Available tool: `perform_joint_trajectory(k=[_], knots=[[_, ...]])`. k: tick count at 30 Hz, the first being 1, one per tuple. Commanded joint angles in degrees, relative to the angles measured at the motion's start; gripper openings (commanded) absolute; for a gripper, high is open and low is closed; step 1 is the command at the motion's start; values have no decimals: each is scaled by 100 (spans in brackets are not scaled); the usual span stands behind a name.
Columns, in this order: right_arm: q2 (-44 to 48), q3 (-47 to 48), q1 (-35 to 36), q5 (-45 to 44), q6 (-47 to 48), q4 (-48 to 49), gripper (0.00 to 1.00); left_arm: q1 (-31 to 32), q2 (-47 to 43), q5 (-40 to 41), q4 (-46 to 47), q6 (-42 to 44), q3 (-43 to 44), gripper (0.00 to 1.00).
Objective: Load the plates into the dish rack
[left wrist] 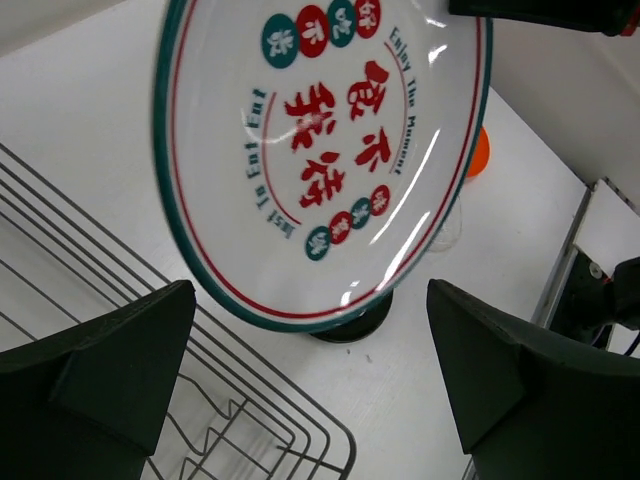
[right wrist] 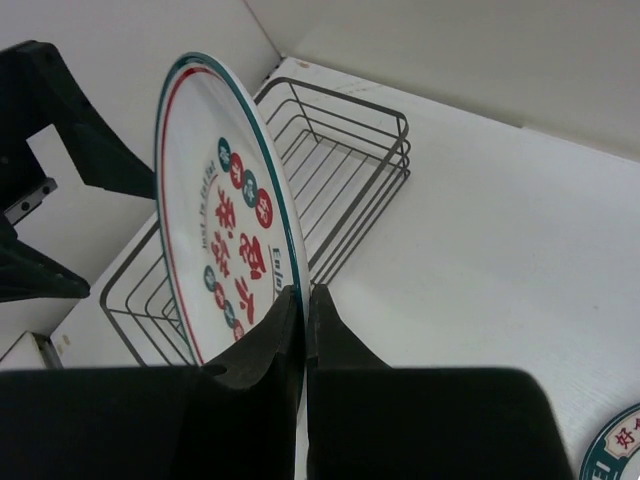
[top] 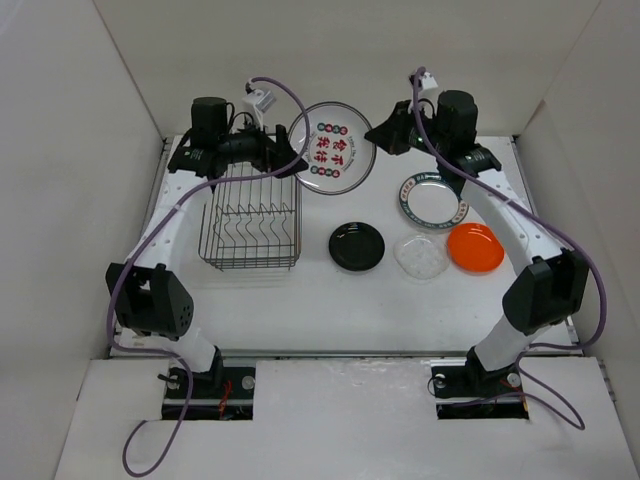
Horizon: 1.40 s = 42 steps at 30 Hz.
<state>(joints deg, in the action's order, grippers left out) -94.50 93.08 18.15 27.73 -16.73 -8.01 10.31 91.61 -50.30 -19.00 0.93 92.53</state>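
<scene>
- Nearest on the bench (top: 330,310), three plates lie flat in a row. The black plate (top: 357,246) sits a little apart from the clear plate (top: 421,255), whose rim meets or almost meets that of the orange plate (top: 475,247).
- Left of that row stands the dish rack (top: 250,262), with nothing in it. Its row of upright prongs is open from above.
- Further back on the right, the green-rimmed plate (top: 432,198) lies flat, just beside the right forearm and partly under it.
- Farthest back, the printed plate (right wrist: 215,230) hangs in the air on edge and tilted, past the rack's far right corner and not yet over the prongs.
- The right fingers (right wrist: 288,340) are pressed together on its rim, pinching it at one spot only.
- The left fingers (left wrist: 110,360) are spread wide, one on each side of that plate's lower part. I see no contact with it.
- As a judgement, the plate looks stiff, light and very glossy, so it is likely to slip or swing in a one-point rim pinch. It could chip if dropped onto the wire.
- The safest hold is a deep bite across the rim, and a second grip opposite the first would steady it.
- Open room lies above the rack and over the middle of the bench.
- The white back wall stands close behind both wrists.
- The things to keep clear of are the rack's top wire, the left arm across its far side, and the looping cables.
</scene>
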Motion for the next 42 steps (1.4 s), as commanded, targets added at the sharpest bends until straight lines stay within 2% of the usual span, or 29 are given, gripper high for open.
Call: perform_joint_trajectory(k=[1,8,10,11,13,14,15,16,18,21,22,23,24,26,27,29,30,31,33,34,38,42], knots=[[300,-18,-49,646,-216,994,0,130,-135,20,591,-207,11,100],[467,-141,-49,392,-216,994,0,191,-21,556,591,13,-42,100],[467,-80,-49,837,-216,994,0,191,-82,557,652,13,-95,100],[467,-79,-49,970,-277,994,0,191,-82,557,652,13,-95,96],[397,-9,21,1138,-278,994,0,191,-30,347,652,13,-95,79],[336,-9,22,1199,-278,994,0,191,40,285,592,13,-17,63],[336,-9,83,1200,-278,994,0,191,41,284,591,-83,-16,23],[336,-9,83,1200,-278,994,0,191,93,215,591,-84,54,10],[336,-9,83,1253,-278,994,0,191,94,100,591,-137,54,0],[196,-9,136,1498,-278,1056,0,139,-46,-304,713,-347,-50,0],[195,-9,136,1560,-278,1056,10,138,-134,-365,775,-426,-129,0],[134,-9,136,1560,-278,1056,41,86,-248,-366,845,-592,-339,0],[133,-9,136,1500,-278,1056,99,86,-571,-53,976,-672,-472,0],[133,-131,136,1281,-278,1056,100,-116,-985,378,1065,-822,-796,0],[194,-202,136,1105,-278,1056,100,-116,-1388,1173,874,-822,-981,0],[300,-421,84,464,-278,899,100,-116,-1785,2177,557,-682,-1096,0],[361,-422,83,192,-226,767,100,-116,-1979,2792,417,-586,-1262,0],[458,-474,83,-63,-225,627,100,-29,-2329,4016,128,-411,-1325,0],[528,-544,83,-714,-164,267,100,86,-2612,5166,-120,-270,-1474,0],[607,-545,83,-855,-164,178,100,86,-2796,6006,-382,-216,-1527,0],[818,-852,136,-1190,-102,54,100,86,-2956,7267,-875,56,-1835,0],[960,-1080,136,-1313,-102,1,100,86,-2956,7825,-1036,135,-2159,0]])
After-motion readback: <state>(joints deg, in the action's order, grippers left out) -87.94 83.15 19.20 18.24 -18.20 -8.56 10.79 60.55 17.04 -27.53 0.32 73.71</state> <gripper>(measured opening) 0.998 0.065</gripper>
